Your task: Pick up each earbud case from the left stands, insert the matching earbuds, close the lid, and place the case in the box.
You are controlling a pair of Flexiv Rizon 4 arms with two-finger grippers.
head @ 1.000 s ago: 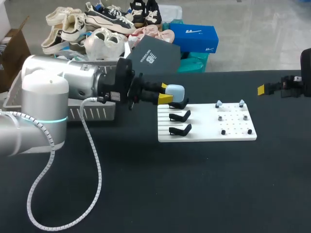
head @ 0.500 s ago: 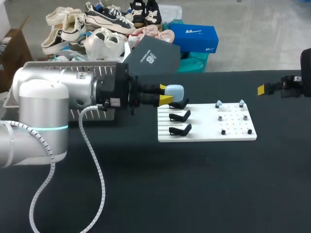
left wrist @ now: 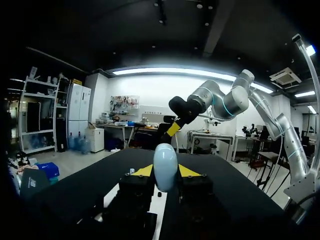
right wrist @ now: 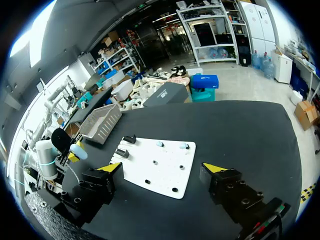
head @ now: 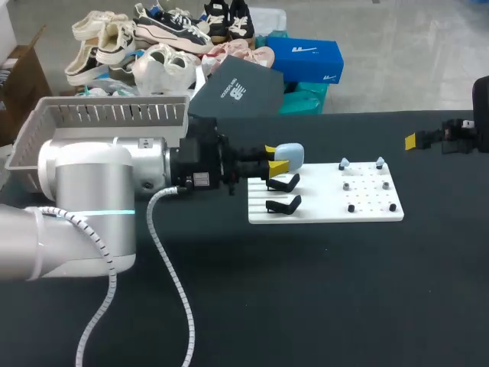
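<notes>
earbud case (head: 289, 154) — glossy smooth plastic | table (head: 306, 290) — matt, cloth-like

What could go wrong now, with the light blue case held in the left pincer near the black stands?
The case is rounded, and the left pincer seems to grip only its near end, so it might slip or twist. It hangs close to the black stands; a low move could catch on them and shift the white board.

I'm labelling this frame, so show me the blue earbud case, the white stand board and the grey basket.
blue earbud case (head: 289, 154), head view, middle of its rounded shell.
white stand board (head: 321, 203), head view, bare patch of its top.
grey basket (head: 114, 113), head view, its slatted wall.
</notes>
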